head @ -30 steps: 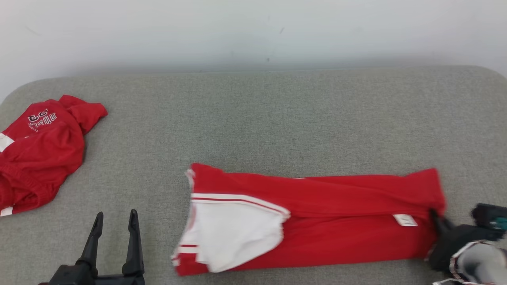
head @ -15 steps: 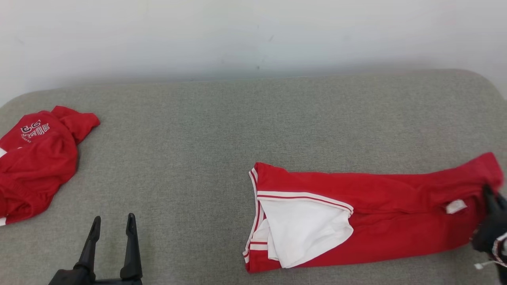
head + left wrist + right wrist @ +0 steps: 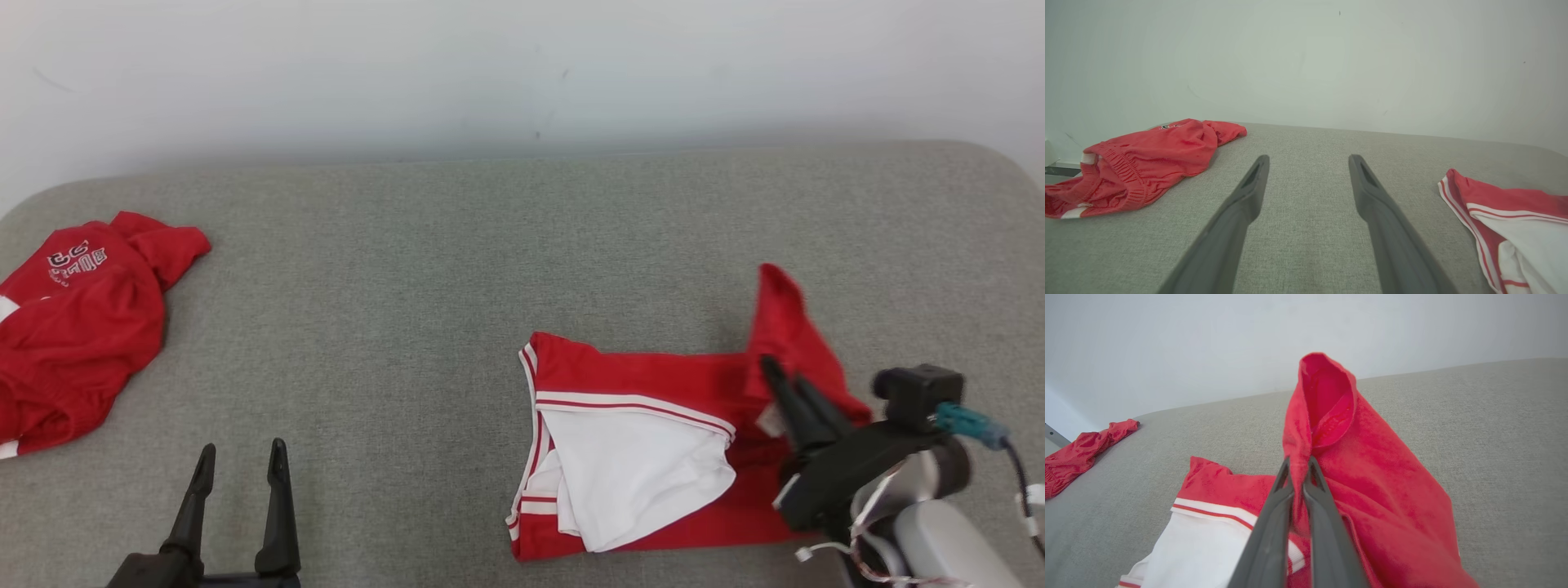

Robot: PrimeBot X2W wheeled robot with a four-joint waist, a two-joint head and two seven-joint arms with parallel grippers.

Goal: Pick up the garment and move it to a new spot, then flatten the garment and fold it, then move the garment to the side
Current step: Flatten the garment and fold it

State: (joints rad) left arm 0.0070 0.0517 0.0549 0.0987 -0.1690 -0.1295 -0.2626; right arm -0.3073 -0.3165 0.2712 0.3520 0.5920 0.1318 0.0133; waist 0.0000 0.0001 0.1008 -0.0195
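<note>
Garment (image 3: 653, 376), red knit w/ a white panel and thin red-and-white stripes along its edges, lies folded lengthwise at right-centre of a grey woven cushion top (image 3: 408, 269). Its striped end points toward the middle of the surface and its other end stands raised in a soft peak. The right gripper (image 3: 782, 374) is pinched tight on that raised end: in the right wrist view its two long dark fingers (image 3: 1274, 522) meet on a bunched ridge of red cloth. Above the ridge the fabric opens into a hollow, hood-like fold w/ a fuzzy nap. A small white label (image 3: 767, 420) shows just beside the fingers. The white panel lies mostly smooth, creased at its lower corner, overlapping the red beneath. The left gripper (image 3: 242, 447) hangs at the near-left of the head view, jaws spread wide w/ nothing btwn them, tips over bare cushion and well apart from the garment. At far left a second red piece (image 3: 82, 327) sits in a crumpled heap near the cushion's rounded corner. It has a gathered elastic waistband, white trim and black-and-white lettering. Behind is a plain pale wall (image 3: 490, 65) w/ a few small dark marks.
</note>
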